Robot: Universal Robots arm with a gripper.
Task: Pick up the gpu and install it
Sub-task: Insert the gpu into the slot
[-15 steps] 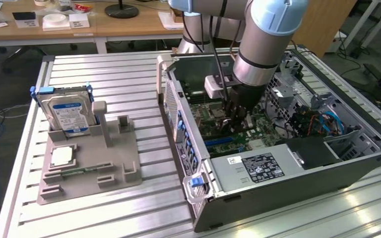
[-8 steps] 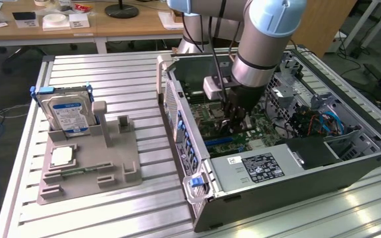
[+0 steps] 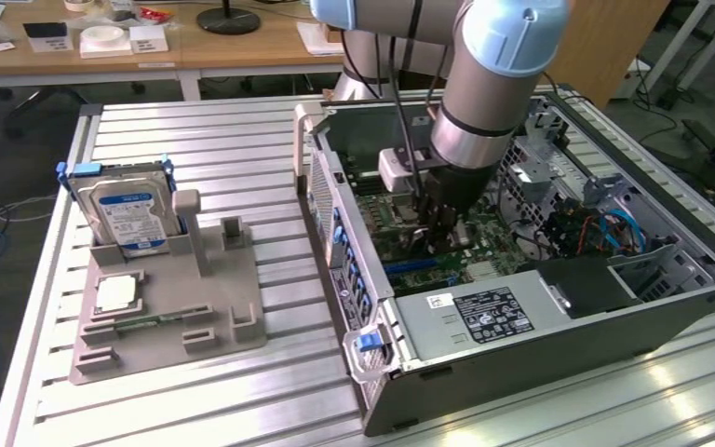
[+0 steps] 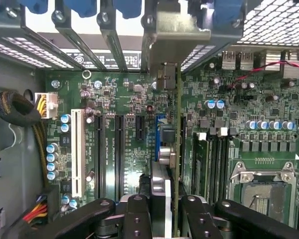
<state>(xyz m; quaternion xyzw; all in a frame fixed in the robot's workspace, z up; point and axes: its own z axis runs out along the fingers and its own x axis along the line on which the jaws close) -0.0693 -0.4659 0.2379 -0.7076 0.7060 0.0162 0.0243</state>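
Nearest wrist camera: gripper (image 4: 164,219), fingers pinched on gpu (image 4: 165,149), card held upright, edge-on. Beneath: motherboard (image 4: 114,99), expansion slots (image 4: 120,149) parallel to card; contact with slot not discernible. Farther: card's silvery end beside slot covers (image 4: 112,35). Exterior view: arm (image 3: 482,102) pointing straight down into open computer case (image 3: 655,307).

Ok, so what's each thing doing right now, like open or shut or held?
hand, shut on the gpu.
gpu, held on edge, low over the board; plugged in or not, can't tell.
case, lying on its side, open.
hard drive, standing upright in the gray holder.
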